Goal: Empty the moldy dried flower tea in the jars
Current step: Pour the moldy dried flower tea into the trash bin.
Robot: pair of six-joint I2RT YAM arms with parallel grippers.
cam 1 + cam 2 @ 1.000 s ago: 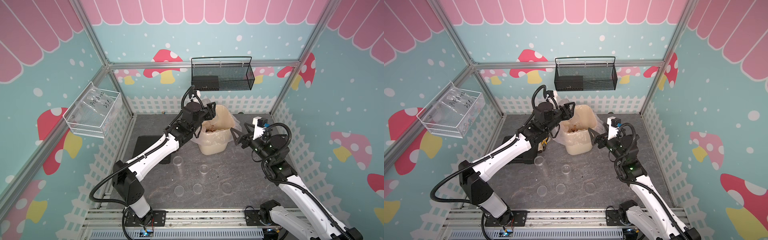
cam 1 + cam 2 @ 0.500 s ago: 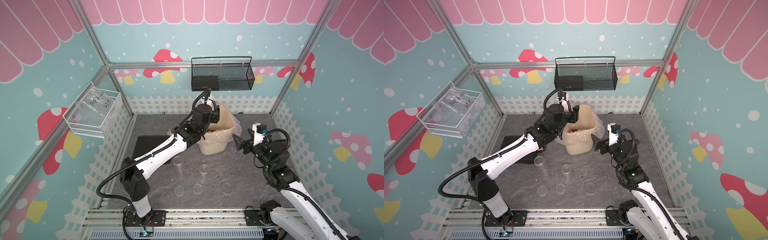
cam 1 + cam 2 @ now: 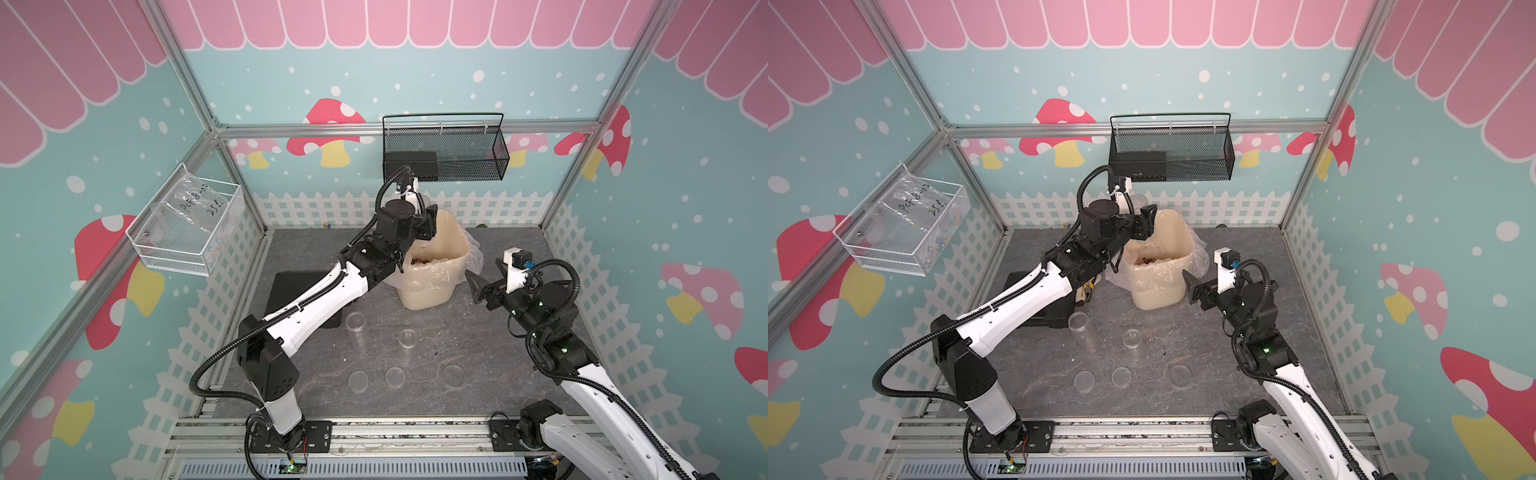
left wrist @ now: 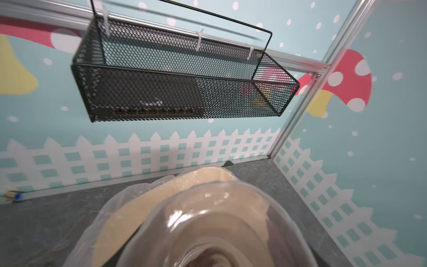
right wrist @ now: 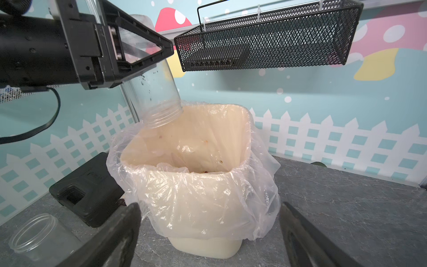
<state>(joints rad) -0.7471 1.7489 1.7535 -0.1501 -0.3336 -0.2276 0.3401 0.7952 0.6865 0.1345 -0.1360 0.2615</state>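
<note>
My left gripper is shut on a clear jar, held high over the cream bin with its mouth tilted down above the rim. Only a few dark specks cling inside the jar. The left wrist view looks through the jar's base. Reddish-brown dried flower tea lies in the lined bin. Two other jars stand open on the table: a tall one and a short one. My right gripper is open, just right of the bin and holding nothing.
Three round lids lie flat near the table's front. A black block sits left of the bin, under my left arm. A black mesh basket hangs on the back wall above the bin, and a white wire basket on the left wall.
My left gripper still holds the jar over the bin. My right gripper has drawn back slightly from the bin and stays open.
</note>
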